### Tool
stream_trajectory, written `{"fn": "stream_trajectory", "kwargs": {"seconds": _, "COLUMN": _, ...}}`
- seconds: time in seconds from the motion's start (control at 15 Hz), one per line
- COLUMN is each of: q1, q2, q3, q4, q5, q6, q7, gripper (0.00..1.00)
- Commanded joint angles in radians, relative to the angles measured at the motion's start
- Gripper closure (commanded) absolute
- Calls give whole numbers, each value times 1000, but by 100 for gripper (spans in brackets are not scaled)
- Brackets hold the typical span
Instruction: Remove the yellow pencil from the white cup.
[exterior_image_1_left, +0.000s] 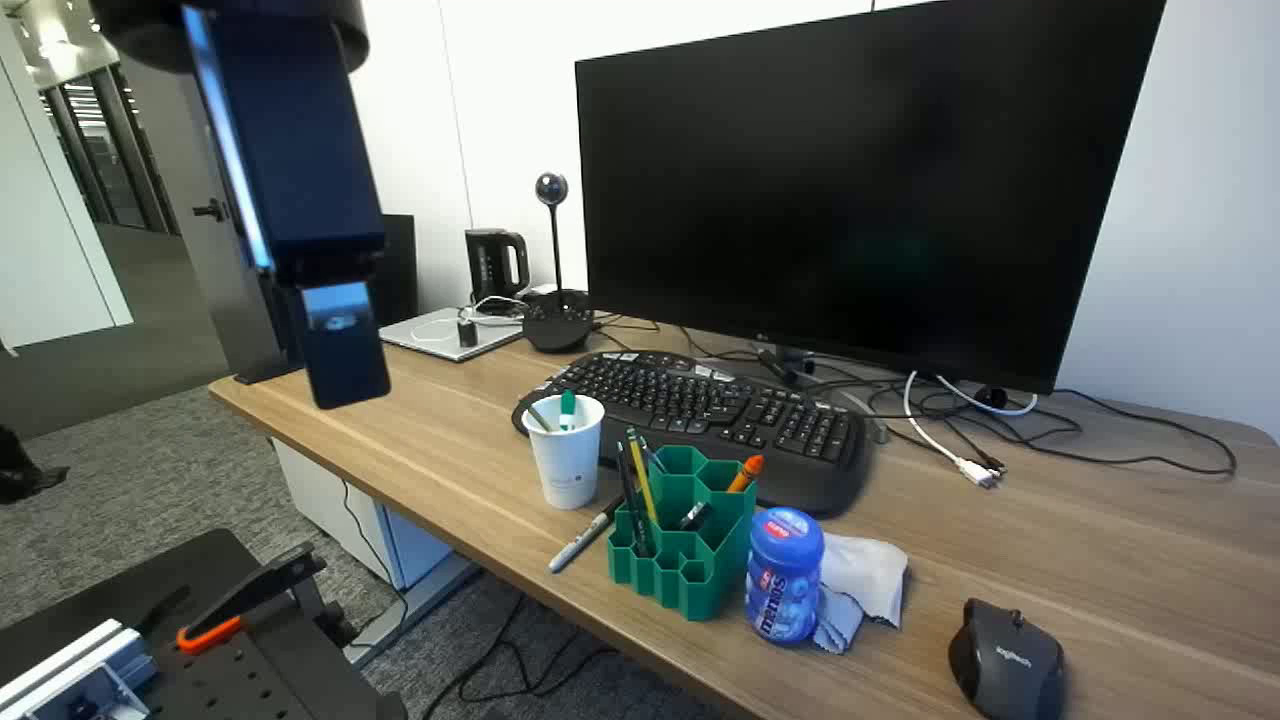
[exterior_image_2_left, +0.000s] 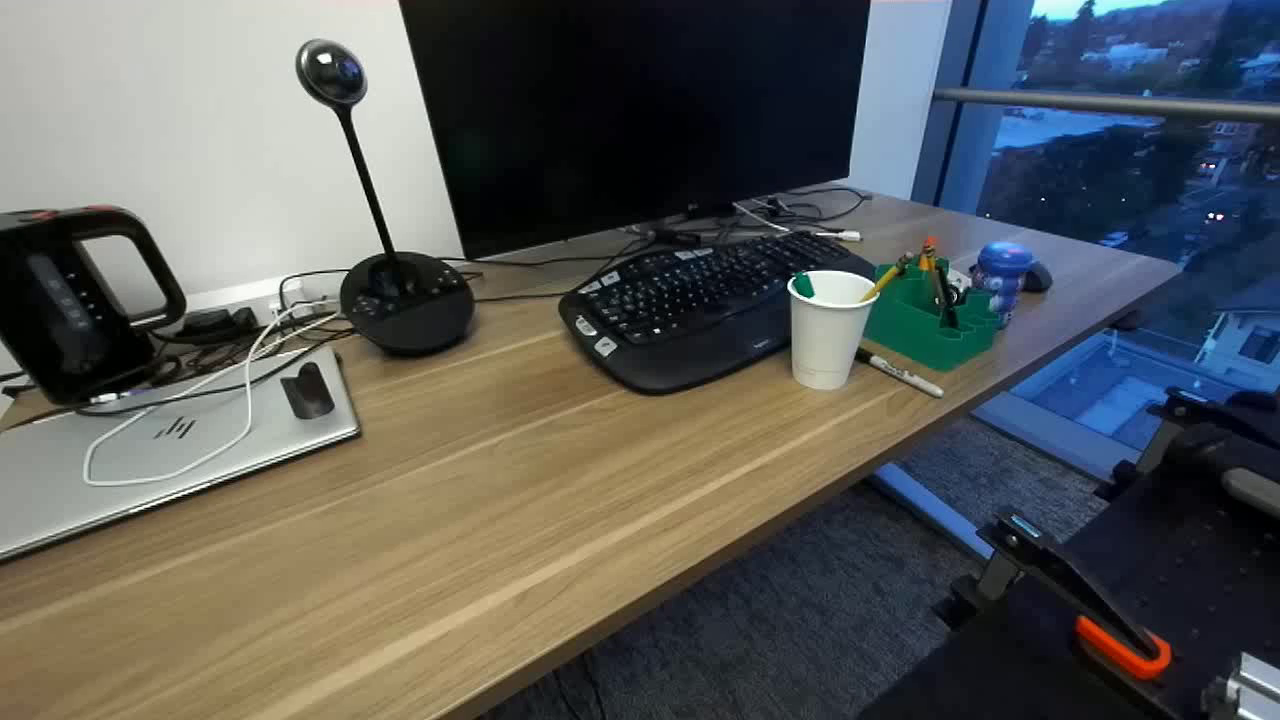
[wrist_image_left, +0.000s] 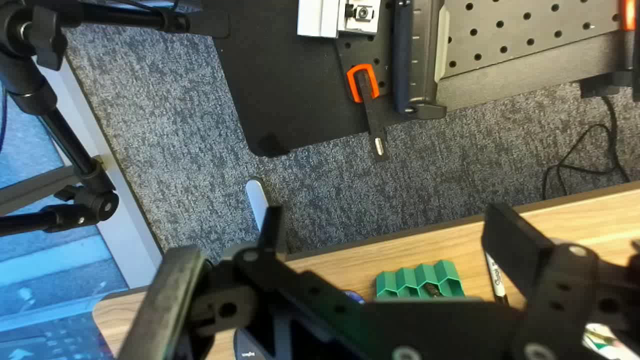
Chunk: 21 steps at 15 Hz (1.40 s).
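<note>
The white cup (exterior_image_1_left: 568, 465) stands upright on the wooden desk near its front edge and also shows in an exterior view (exterior_image_2_left: 824, 340). It holds a green marker (exterior_image_1_left: 567, 408) and a pencil (exterior_image_1_left: 540, 419). The yellow pencil (exterior_image_2_left: 884, 279) leans out over the cup's rim on the desk-front side. My gripper (exterior_image_1_left: 345, 345) hangs above the desk's front edge, apart from the cup and higher. In the wrist view the fingers (wrist_image_left: 385, 217) are wide apart with nothing between them. Part of the cup (wrist_image_left: 602, 332) shows at the lower right, mostly hidden by the gripper.
A green organizer (exterior_image_1_left: 725, 510) with pens and another yellow pencil (exterior_image_1_left: 641, 478) stands beside the cup. A marker (exterior_image_1_left: 580, 540) lies between them. A keyboard (exterior_image_1_left: 700, 410) is behind. A blue bottle (exterior_image_1_left: 785, 585), a mouse (exterior_image_1_left: 1005, 655) and a monitor (exterior_image_1_left: 830, 200) are nearby.
</note>
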Motion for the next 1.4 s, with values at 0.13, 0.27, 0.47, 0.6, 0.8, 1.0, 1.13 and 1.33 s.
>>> {"fn": "stream_trajectory", "kwargs": {"seconds": 0.13, "q1": 11, "q2": 0, "q3": -11, "q4": 2, "q5": -6, "q6": -3, "q7": 5, "gripper": 0}}
{"fn": "stream_trajectory", "kwargs": {"seconds": 0.27, "q1": 11, "q2": 0, "q3": -11, "q4": 2, "q5": -6, "q6": -3, "q7": 5, "gripper": 0}}
{"fn": "stream_trajectory", "kwargs": {"seconds": 0.47, "q1": 30, "q2": 41, "q3": 12, "q4": 16, "q5": -5, "q6": 13, "q7": 20, "gripper": 0}}
{"fn": "stream_trajectory", "kwargs": {"seconds": 0.6, "q1": 66, "q2": 109, "q3": 25, "q4": 45, "q5": 49, "q6": 39, "q7": 57, "gripper": 0}}
{"fn": "stream_trajectory", "kwargs": {"seconds": 0.8, "q1": 119, "q2": 221, "q3": 65, "q4": 93, "q5": 126, "q6": 152, "q7": 162, "gripper": 0}}
{"fn": "stream_trajectory", "kwargs": {"seconds": 1.0, "q1": 162, "q2": 363, "q3": 111, "q4": 162, "q5": 180, "q6": 297, "q7": 249, "gripper": 0}}
{"fn": "stream_trajectory", "kwargs": {"seconds": 1.13, "q1": 178, "q2": 453, "q3": 138, "q4": 200, "q5": 162, "q6": 395, "q7": 304, "gripper": 0}}
{"fn": "stream_trajectory", "kwargs": {"seconds": 1.33, "q1": 198, "q2": 606, "q3": 147, "q4": 295, "q5": 136, "q6": 475, "q7": 373, "gripper": 0}}
